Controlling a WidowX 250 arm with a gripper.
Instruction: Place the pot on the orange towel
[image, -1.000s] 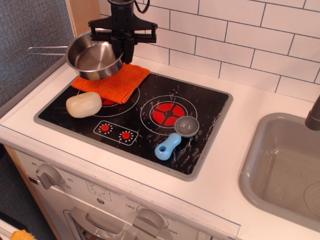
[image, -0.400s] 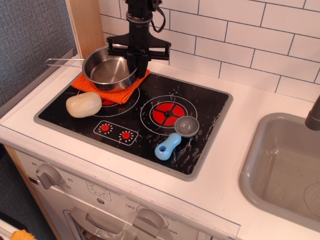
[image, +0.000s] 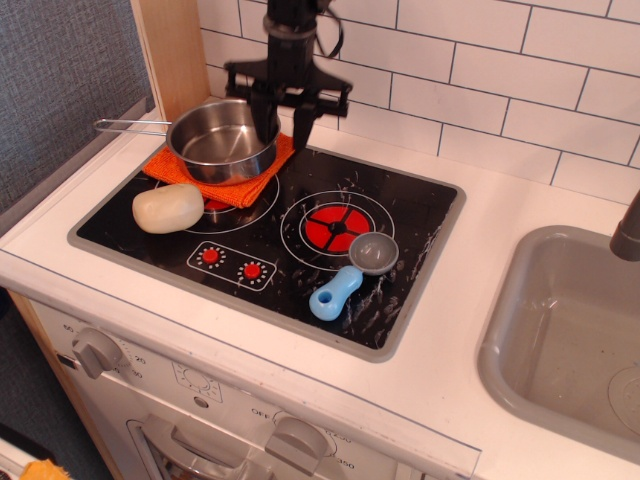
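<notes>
One pot (image: 222, 142) was seen set on one towel (image: 226, 176), one gripper (image: 284, 124) spread apart beside its rim, holding nothing.

Black arm (image: 288, 40), cable, crossbar, jaws.

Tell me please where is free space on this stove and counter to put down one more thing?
Free: the white counter between cooktop and sink, and the front strip above the knobs. Crowded: the back-left corner, with pot on orange towel, the pincer beside it, the cream lump in front. The scoop covers part of the right burner.
</notes>
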